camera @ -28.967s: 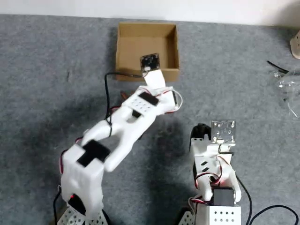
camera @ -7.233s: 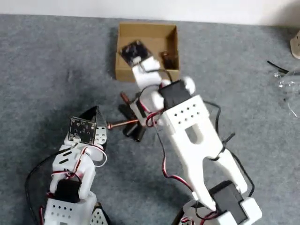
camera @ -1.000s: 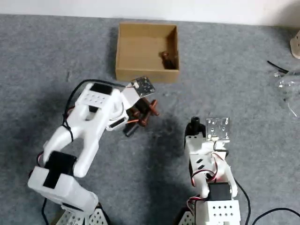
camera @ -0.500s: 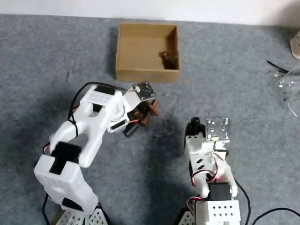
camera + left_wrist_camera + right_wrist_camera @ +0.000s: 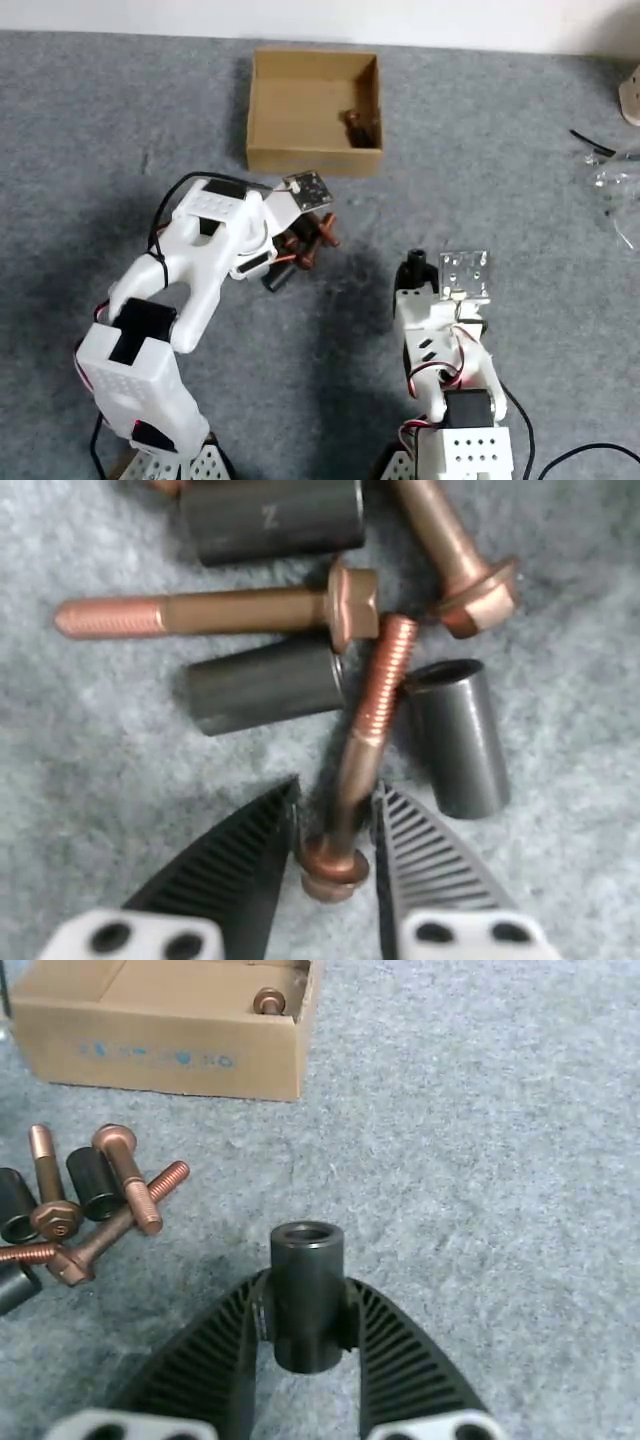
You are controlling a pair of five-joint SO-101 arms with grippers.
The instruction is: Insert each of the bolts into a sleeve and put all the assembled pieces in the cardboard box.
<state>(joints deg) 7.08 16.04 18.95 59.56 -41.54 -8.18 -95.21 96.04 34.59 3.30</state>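
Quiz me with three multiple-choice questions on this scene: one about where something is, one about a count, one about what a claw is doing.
1. Where is the piece that lies away from the pile?
A on the carpet beside an arm; B in the cardboard box; C on top of an arm.
2. How many dark sleeves does the left wrist view show?
A one; B five; C three.
3. What is the right gripper doing?
A shut on a sleeve; B shut on a bolt; C open and empty.

Answers:
1 B, it shows inside the box, close to a wall.
2 C, three lie in the pile.
3 A, the sleeve sits clamped in it.
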